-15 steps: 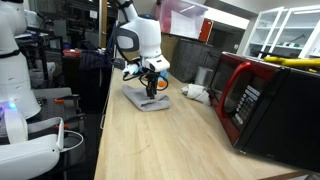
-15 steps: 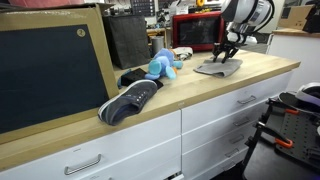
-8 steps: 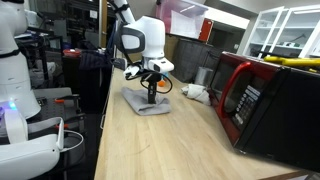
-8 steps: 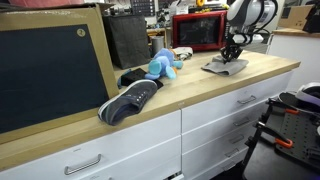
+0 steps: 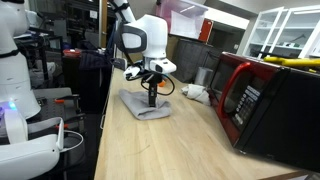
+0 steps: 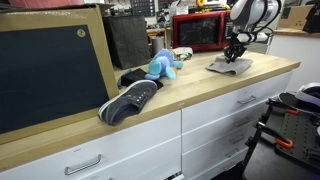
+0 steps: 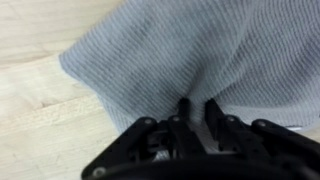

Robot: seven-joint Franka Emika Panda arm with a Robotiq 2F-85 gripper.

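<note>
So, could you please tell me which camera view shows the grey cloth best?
The wrist view: the grey cloth fills it, with its ribbed weave and the folds pinched by the pincer plain. Both exterior views show it smaller, as a rumpled cloth beneath the pincer.

grey knit cloth [image 7: 200,50] | rumpled, lying mostly flat | on wooden countertop [image 5: 150,150]

The cloth [image 7: 200,50] was grey with a fine ribbed knit pattern. The jaws were black. The counter [image 5: 170,150] was pale wood-grain. The microwave [image 5: 262,100] was red and black. The plush toy [image 6: 160,66] was blue.
</note>
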